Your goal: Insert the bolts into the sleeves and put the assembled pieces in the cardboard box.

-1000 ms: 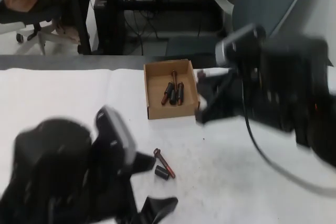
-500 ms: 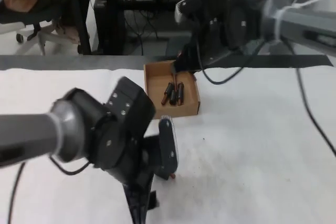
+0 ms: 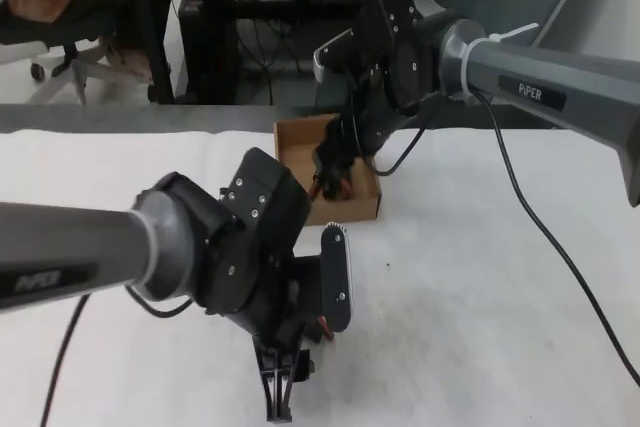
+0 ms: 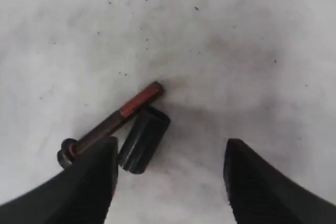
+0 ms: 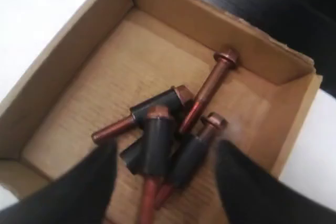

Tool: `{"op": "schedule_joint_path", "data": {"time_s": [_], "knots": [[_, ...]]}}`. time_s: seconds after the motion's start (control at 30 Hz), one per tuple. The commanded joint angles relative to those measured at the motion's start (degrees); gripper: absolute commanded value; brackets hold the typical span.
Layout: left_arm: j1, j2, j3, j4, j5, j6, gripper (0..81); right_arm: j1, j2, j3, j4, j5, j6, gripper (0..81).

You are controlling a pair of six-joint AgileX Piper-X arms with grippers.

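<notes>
Two arms split the work in the high view, left gripper (image 3: pixel 280 392) low over the bench (image 3: pixel 500 347), right gripper (image 3: pixel 333 160) above the cardboard box (image 3: pixel 350 209); left wrist view: fingers (image 4: pixel 94 166) spread astride the touching loose bolt (image 4: pixel 113 121) and sleeve (image 4: pixel 143 139), evidently for pickup; right wrist view: fingers (image 5: pixel 89 182) apart, empty, over sleeved bolts (image 5: pixel 157 140) in the box.

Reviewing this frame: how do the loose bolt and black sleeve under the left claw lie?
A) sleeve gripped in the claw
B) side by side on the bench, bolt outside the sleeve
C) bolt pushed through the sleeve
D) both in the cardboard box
B: the bolt lies on the bench next to the black sleeve, not through it, and the open left claw holds neither.
</notes>
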Motion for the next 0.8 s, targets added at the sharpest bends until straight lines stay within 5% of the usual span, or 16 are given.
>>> {"op": "schedule_joint_path", "data": {"time_s": [0.0,0.2,0.27,0.37,0.6,0.77], "knots": [[-0.1,2.8,-1.8,0.0,-0.5,1.2,55.7,-0.2,-1.0,-1.0,3.6,0.4,0.2,70.0],[-0.1,6.7,-4.1,3.0,-1.8,1.1,51.2,-0.3,-1.8,-1.0,9.8,1.5,-0.7,58.5],[-0.1,7.0,-4.1,3.5,-1.9,1.7,36.8,-0.3,-2.0,-1.0,11.3,1.2,-0.7,56.3],[-0.1,7.0,-4.1,6.3,-3.4,1.7,1.1,-0.3,-2.2,-1.0,13.0,1.0,-0.7,55.4],[-0.1,5.7,-4.1,8.6,-8.2,-5.7,1.7,0.3,-3.8,-1.0,20.5,-6.3,-0.7,55.4],[1.4,-1.0,-3.2,8.6,-7.2,-20.5,1.7,2.9,-3.9,-1.0,27.1,-9.8,-4.2,55.4]]}}
